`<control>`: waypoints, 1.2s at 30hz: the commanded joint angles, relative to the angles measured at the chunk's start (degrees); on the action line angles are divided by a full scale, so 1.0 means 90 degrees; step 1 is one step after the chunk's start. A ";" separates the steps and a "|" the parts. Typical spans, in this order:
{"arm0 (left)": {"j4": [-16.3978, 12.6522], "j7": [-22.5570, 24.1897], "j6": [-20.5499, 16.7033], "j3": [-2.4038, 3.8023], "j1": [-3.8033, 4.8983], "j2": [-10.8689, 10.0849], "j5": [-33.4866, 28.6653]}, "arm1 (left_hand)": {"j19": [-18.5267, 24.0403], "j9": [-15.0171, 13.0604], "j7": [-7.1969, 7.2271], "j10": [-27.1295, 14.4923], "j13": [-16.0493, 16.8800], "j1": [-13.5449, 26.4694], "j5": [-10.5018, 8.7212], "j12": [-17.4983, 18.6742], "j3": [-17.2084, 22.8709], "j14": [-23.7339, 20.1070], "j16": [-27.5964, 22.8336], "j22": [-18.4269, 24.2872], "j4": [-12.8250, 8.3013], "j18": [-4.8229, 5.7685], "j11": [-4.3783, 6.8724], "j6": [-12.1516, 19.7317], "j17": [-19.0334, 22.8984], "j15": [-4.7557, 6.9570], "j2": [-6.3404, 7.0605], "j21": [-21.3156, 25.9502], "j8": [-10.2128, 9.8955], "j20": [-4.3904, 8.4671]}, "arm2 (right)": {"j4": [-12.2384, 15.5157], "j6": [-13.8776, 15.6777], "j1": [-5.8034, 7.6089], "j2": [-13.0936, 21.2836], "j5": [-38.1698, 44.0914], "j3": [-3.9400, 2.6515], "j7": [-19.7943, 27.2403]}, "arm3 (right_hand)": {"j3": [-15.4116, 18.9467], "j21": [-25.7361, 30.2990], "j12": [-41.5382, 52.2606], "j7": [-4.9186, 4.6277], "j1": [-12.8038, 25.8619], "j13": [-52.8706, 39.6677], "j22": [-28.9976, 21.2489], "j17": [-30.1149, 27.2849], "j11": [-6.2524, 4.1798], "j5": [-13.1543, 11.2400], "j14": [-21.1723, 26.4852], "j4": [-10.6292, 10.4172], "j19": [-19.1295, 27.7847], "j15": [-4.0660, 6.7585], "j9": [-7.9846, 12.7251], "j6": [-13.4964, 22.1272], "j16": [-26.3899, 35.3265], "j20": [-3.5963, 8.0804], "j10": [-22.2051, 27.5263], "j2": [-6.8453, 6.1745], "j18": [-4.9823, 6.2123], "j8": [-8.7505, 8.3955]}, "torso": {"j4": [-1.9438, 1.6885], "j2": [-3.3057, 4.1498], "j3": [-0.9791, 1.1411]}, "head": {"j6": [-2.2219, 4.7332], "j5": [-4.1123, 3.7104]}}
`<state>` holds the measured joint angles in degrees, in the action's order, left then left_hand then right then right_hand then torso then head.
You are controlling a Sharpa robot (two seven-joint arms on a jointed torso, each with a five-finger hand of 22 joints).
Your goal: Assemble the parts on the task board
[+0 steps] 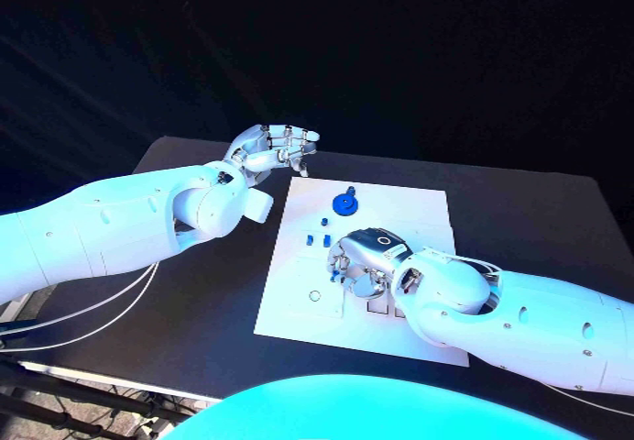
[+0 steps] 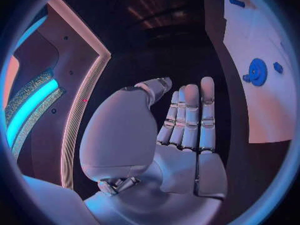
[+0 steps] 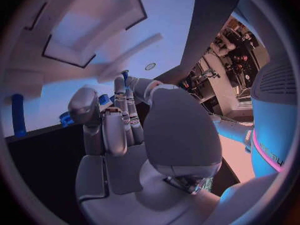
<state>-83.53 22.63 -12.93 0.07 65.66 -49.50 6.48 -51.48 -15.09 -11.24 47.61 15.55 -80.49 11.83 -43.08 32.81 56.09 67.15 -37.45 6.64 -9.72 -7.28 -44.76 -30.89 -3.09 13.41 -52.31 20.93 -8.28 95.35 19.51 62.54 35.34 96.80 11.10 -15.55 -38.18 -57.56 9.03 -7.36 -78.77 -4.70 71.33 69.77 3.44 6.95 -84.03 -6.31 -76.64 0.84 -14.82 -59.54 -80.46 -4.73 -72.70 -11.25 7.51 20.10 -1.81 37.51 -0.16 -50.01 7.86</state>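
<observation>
The task board [image 1: 383,316] lies mid-table. Near its centre the right hand [image 1: 365,266] is curled over small blue parts [image 1: 340,271]; whether it grips one, I cannot tell. At 10 to 11 o'clock stand three small pegs [image 1: 319,237], then one blue gear [image 1: 344,202]. Beyond the board's 11 o'clock corner, the left hand [image 1: 274,147] hovers, fingers loosely curled, empty. A hidden pinch could slip, dropping a piece.

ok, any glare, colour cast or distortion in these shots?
Head view: cyan light on both arms, the board bright but readable, the blue gear crisp. Left wrist view: fisheye bends the board's edge, the left hand tinted violet. Right wrist view: pink-violet cast, the right hand sharp.
</observation>
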 commanded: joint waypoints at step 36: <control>-0.0017 -0.0007 0.0139 0.0003 0.0006 0.0004 0.0040 | -0.0005 0.0010 -0.0009 -0.0048 -0.0007 -0.0064 0.0016 0.0033 -0.0041 -0.0030 0.0034 0.0000 0.0004 -0.0085 -0.0006 0.0054 0.0006 -0.0030 -0.0015 0.0007 0.0017 -0.0051 | -0.0052 -0.0418 -0.0051 -0.0099 0.0205 0.0021 -0.0094 | 0.0120 0.0180 -0.0189 -0.0076 0.0324 -0.0001 -0.0051 -0.0036 0.0063 0.0008 -0.0207 0.0062 0.0012 -0.0029 0.0001 0.0212 -0.0014 -0.0041 0.0152 -0.0182 -0.0092 -0.0124 | 0.0000 -0.0003 -0.0005 | 0.0001 -0.0010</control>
<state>-83.55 22.40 -12.67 0.07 65.66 -49.53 6.61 -51.48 -15.10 -11.24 47.61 15.56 -80.49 11.83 -43.08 32.81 56.09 67.15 -37.45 6.64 -9.72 -7.28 -44.76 -30.90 -3.09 13.41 -52.31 20.93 -8.28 94.90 17.37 62.24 34.42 98.29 11.17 -16.32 -37.42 -56.22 7.46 -7.92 -75.97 -4.75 70.92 69.34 3.88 6.96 -84.03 -5.71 -76.64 0.84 -15.29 -58.15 -80.46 -4.73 -71.68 -12.52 7.51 19.68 -1.81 37.51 -0.20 -50.01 7.79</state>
